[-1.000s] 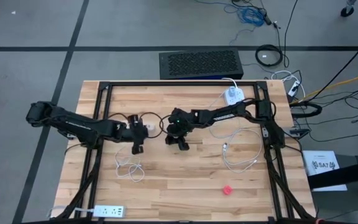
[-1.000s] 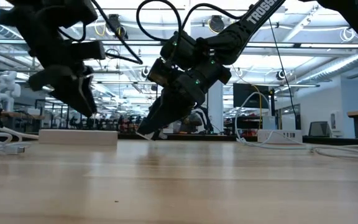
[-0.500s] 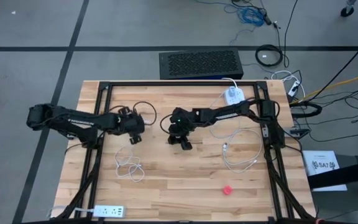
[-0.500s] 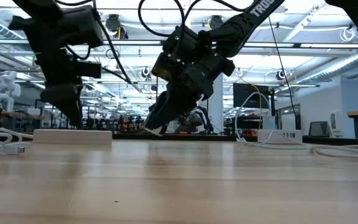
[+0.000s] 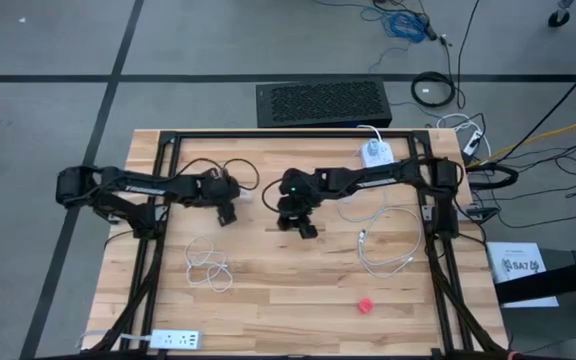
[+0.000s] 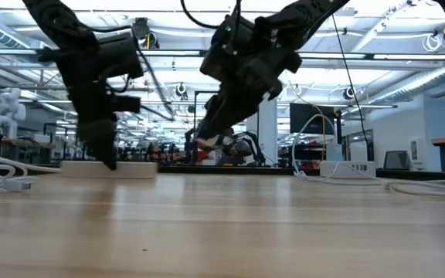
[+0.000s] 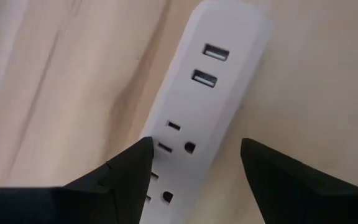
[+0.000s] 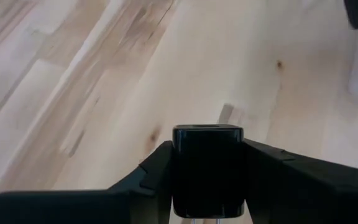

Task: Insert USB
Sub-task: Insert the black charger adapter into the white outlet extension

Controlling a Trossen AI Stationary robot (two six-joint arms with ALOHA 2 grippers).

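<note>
Left wrist view shows our left gripper (image 7: 194, 163) spread wide astride the power strip (image 7: 210, 93), long axis running ahead, while our right gripper (image 8: 207, 180) clamps the black USB plug (image 8: 207, 163).

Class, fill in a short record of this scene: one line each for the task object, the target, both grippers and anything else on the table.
task object: black USB plug, clamped in the right gripper above the table's middle
target: white power strip, two USB ports at one end
left gripper: open, fingers straddling the power strip
table: light wood
other items: loose white cable, small red object
</note>
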